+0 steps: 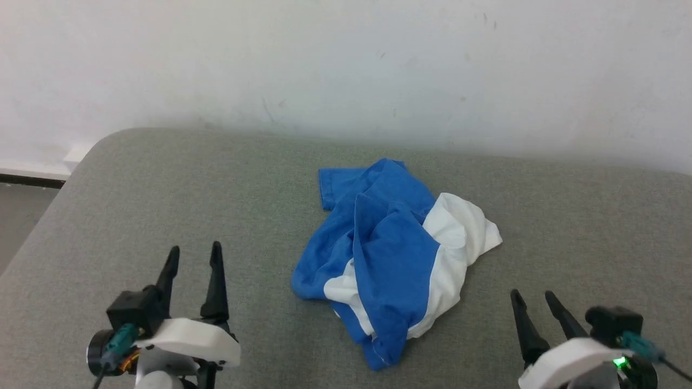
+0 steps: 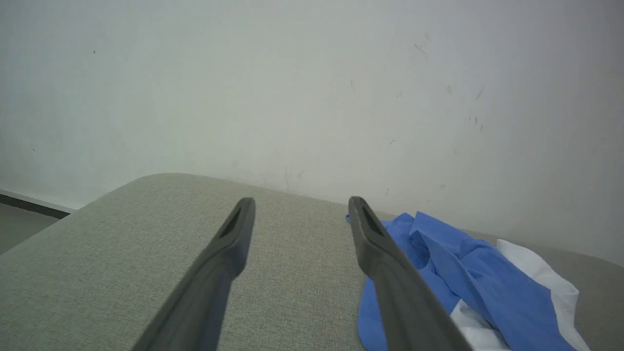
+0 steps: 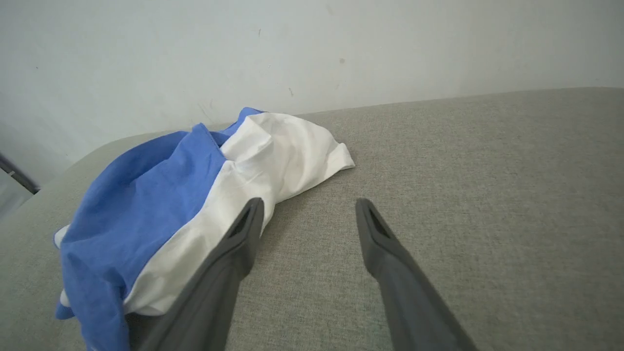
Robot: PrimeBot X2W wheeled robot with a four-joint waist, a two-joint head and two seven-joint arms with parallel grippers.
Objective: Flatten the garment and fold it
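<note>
Garment (image 1: pixel 392 259) crumpled on grey cushion (image 1: pixel 162 189); I see left gripper (image 1: pixel 194 248) and right gripper (image 1: pixel 532 296) jaws spread, empty, flanking it

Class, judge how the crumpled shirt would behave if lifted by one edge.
The shirt is probably floppy: its soft folds suggest it would drape and hang. Thin cloth, so likely light. Pushed, it may bunch rather than slide.
</note>
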